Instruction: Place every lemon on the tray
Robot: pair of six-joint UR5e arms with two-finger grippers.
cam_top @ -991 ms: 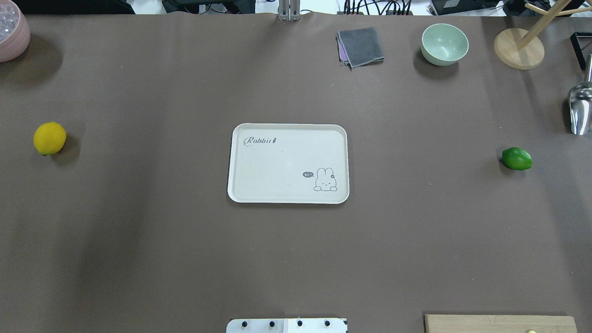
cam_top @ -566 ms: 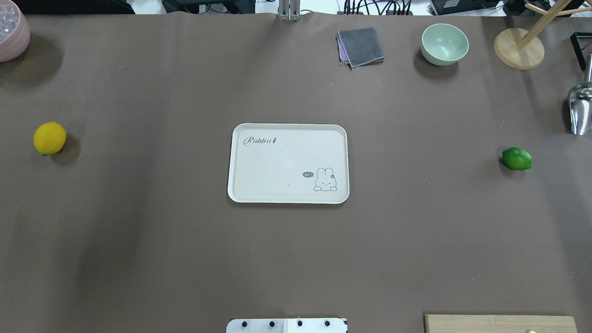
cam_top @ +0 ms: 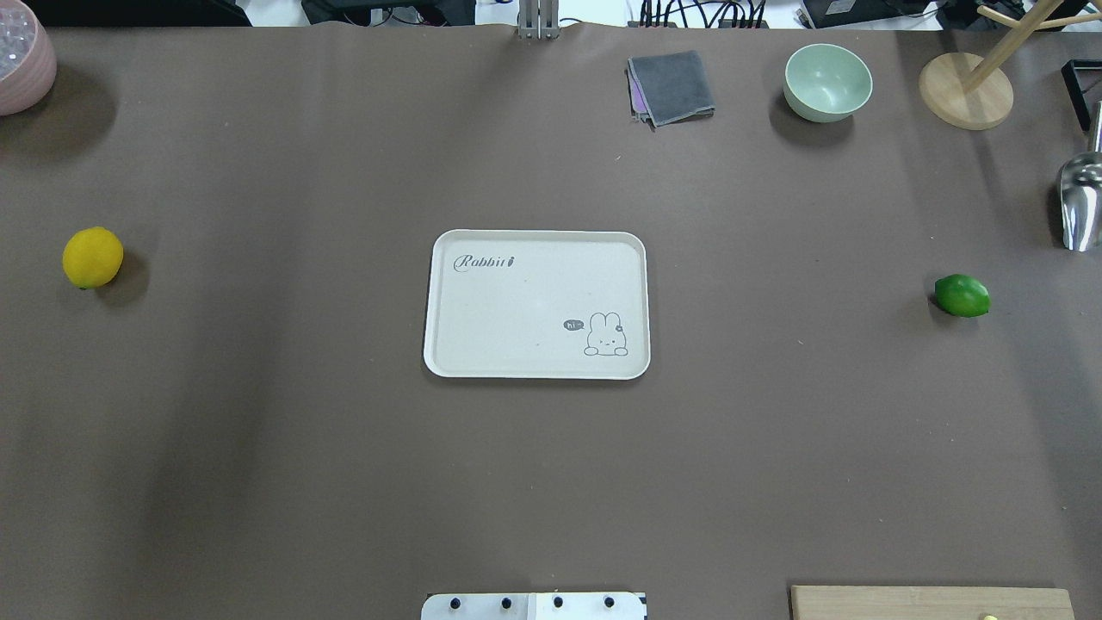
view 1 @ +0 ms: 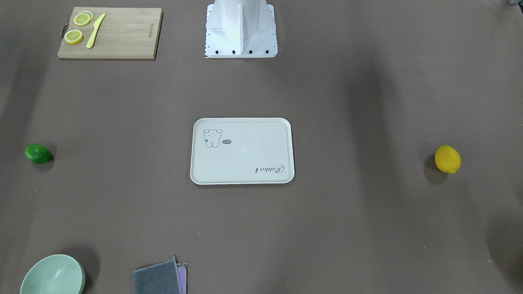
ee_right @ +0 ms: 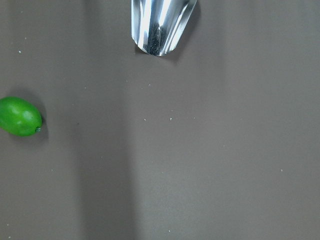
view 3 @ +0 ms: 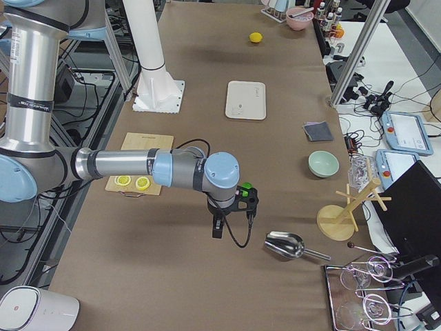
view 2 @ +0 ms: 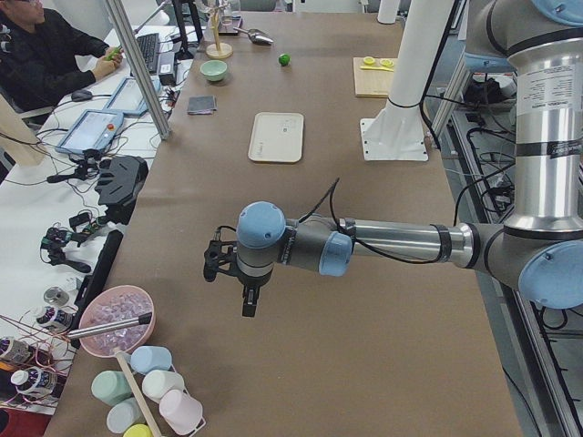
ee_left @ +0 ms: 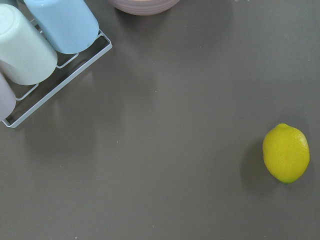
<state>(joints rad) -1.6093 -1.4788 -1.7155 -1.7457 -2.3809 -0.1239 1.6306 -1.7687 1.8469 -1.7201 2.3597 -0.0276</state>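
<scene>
The yellow lemon [cam_top: 93, 257] lies on the table far to the left and also shows in the left wrist view [ee_left: 286, 153]. The green lemon [cam_top: 962, 295] lies far to the right and also shows in the right wrist view [ee_right: 20, 116]. The off-white tray [cam_top: 516, 301] with the rabbit drawing lies between them, with nothing on it. My left gripper [view 2: 232, 273] hangs above the table near the yellow lemon's end. My right gripper [view 3: 234, 207] hangs close to the green lemon [view 3: 245, 186]. Both show only in side views, so I cannot tell if they are open or shut.
A wooden cutting board [view 1: 118, 36] with lemon slices and a yellow knife lies near the robot base. A green bowl [cam_top: 827, 82], grey cloth [cam_top: 671, 86], wooden stand [cam_top: 964, 90] and metal scoop [cam_top: 1080, 202] are far right. A pink bowl [cam_top: 21, 56] and cup rack [ee_left: 40, 40] are far left.
</scene>
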